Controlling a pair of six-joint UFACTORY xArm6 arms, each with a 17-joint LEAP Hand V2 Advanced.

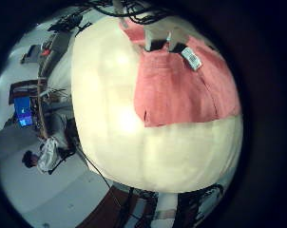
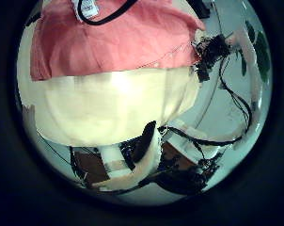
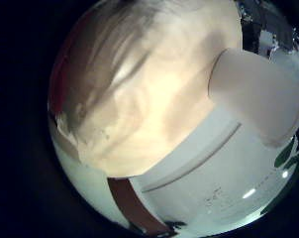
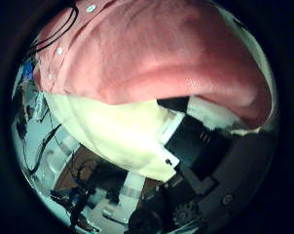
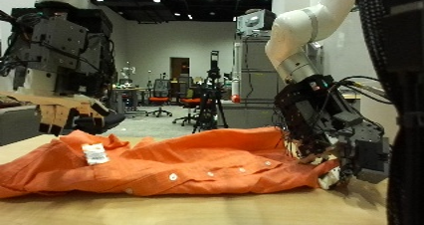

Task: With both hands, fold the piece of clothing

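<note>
An orange shirt (image 5: 172,165) lies spread along the tan table (image 5: 199,210), a white label (image 5: 96,155) showing near its left-hand end. My left hand (image 5: 60,61) hangs above that end, clear of the cloth, its fingers (image 5: 67,108) relaxed and empty. From its palm the shirt (image 1: 181,85) and label (image 1: 191,59) lie well below. My right hand (image 5: 331,135) is down at the shirt's other end, fingers (image 5: 324,163) curled into bunched cloth at the edge. The shirt (image 4: 157,58) fills much of that palm's view.
Bare table (image 2: 114,104) lies in front of the shirt, up to the near edge. Behind the table the room holds office chairs (image 5: 159,96), a tripod (image 5: 212,86) and racks of equipment.
</note>
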